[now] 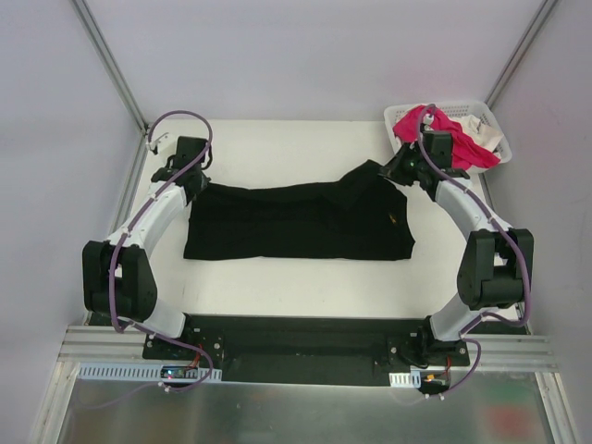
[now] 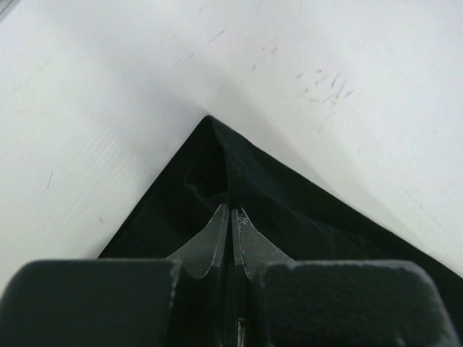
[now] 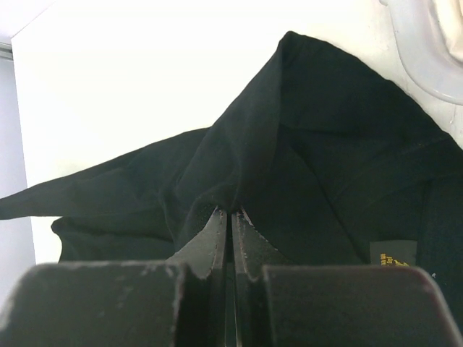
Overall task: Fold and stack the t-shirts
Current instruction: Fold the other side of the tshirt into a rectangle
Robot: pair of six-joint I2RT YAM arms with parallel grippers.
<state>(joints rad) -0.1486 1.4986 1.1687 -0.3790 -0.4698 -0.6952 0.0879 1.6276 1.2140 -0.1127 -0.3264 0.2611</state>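
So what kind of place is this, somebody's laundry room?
Probably not: it looks like a robot lab test cell. The left arm and right arm are mounted on a metal frame at a white table, plain panels wall it in, and a black t-shirt lies between them.

A robotics lab test cell is shown. A white table (image 1: 277, 287) is closed in on three sides by plain pale panels held in aluminium posts (image 1: 111, 65). At its near edge a left arm (image 1: 153, 217) and a right arm (image 1: 462, 208), trailed by purple cables (image 1: 185, 116), are bolted to a black base plate (image 1: 296, 338) mounted on a slotted aluminium rail (image 1: 92, 347).
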